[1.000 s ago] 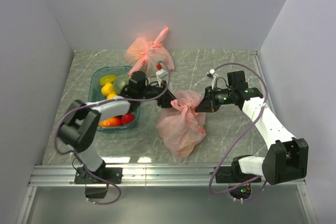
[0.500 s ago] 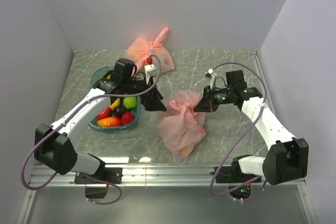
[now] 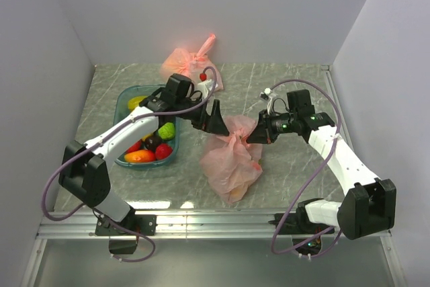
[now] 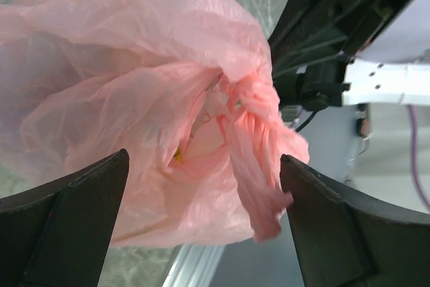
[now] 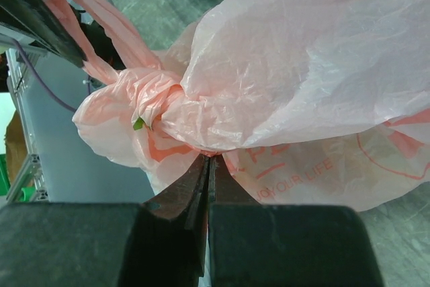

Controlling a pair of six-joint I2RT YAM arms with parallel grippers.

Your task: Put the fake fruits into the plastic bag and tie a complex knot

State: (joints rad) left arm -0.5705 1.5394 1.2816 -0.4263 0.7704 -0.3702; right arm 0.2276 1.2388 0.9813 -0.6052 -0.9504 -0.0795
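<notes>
The salmon-pink plastic bag (image 3: 232, 162) lies mid-table, its neck gathered into a twisted knot (image 3: 235, 136). My left gripper (image 3: 216, 123) is open just left of the neck; in the left wrist view (image 4: 205, 193) its jaws straddle the knot (image 4: 235, 102) and a hanging tail without touching. My right gripper (image 3: 251, 138) is shut on a fold of the bag, pinched under the knot (image 5: 156, 102) in the right wrist view (image 5: 208, 160). A lime (image 3: 166, 130), a mango (image 3: 140, 156) and a red apple (image 3: 163, 152) lie in the teal tray (image 3: 121, 107).
A paler peach-pink tied bag (image 3: 190, 65) with a stiff pink tail sits at the back by the wall. The teal tray is left of the bag, under my left arm. White walls close the table's left, back and right sides.
My left gripper has opened wide by the bag's neck. My right gripper has held its pinch, almost still.
</notes>
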